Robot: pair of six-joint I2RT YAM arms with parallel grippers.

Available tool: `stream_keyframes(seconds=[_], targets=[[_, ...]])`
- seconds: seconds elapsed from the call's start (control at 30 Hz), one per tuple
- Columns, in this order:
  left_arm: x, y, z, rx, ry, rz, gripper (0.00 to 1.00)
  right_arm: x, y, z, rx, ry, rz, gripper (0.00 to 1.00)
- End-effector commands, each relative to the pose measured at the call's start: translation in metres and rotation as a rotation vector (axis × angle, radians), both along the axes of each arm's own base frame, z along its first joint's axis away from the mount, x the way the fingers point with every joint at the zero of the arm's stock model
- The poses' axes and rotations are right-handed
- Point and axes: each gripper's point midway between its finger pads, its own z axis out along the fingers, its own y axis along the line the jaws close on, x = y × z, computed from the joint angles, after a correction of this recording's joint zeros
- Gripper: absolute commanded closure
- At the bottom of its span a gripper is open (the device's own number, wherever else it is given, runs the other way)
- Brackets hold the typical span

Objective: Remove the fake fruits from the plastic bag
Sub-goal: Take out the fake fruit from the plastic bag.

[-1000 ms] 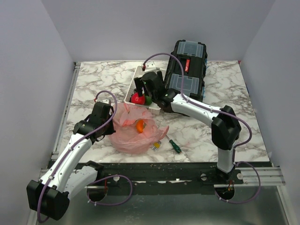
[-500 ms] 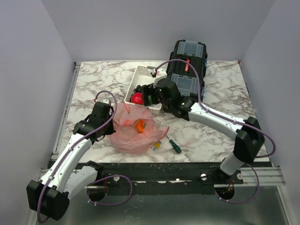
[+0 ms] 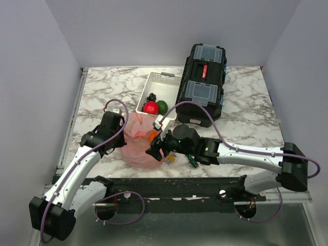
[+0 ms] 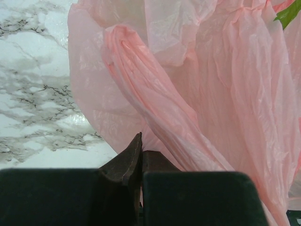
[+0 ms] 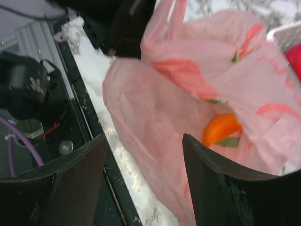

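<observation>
1. On the marble table [image 3: 246, 118], the red fruit, dark green fruit and dark grapes lie in the white tray [image 3: 163, 76], upper centre. The orange fruit [image 3: 152, 136] sits inside the pink plastic bag [image 3: 134, 146], lower left of centre.
2. Left wrist: the left gripper [image 4: 140, 141] pinches a bag fold, bottom centre.
3. Right wrist: the right gripper [image 5: 143, 139] gapes wide at the bag. We judge it must reach in around the glossy orange fruit.

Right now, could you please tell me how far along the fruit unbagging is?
Done: the red fruit, dark green fruit and dark grapes lie in the white tray. In hand: the left hand pinches the plastic bag; the open right hand hovers over it. Left: the orange fruit inside.
</observation>
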Motion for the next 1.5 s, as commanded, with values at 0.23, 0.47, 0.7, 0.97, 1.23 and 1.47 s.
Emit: stream_keyframes(seconds=[0.23,0.47,0.7,0.97,1.23,1.47], targets=[[0.003,-0.003,0.010,-0.012,-0.027,-0.005,1.00,0.054,0.014,-0.080,-0.139,0.034,-0.290,0.52],[0.003,-0.002,0.012,-0.011,-0.038,0.000,1.00,0.089,0.033,-0.113,-0.252,-0.012,-0.422,0.50],[0.003,-0.002,0.012,-0.011,-0.037,-0.002,1.00,0.113,0.031,-0.134,-0.380,-0.083,-0.530,0.45],[0.004,-0.003,0.012,-0.015,-0.037,-0.005,1.00,0.113,0.000,-0.155,-0.459,-0.087,-0.624,0.36],[0.003,-0.003,0.011,-0.012,-0.032,-0.006,1.00,0.108,-0.023,-0.179,-0.522,-0.073,-0.670,0.20],[0.003,-0.003,0.010,-0.011,-0.028,-0.006,1.00,0.103,-0.020,-0.208,-0.528,-0.035,-0.645,0.19]])
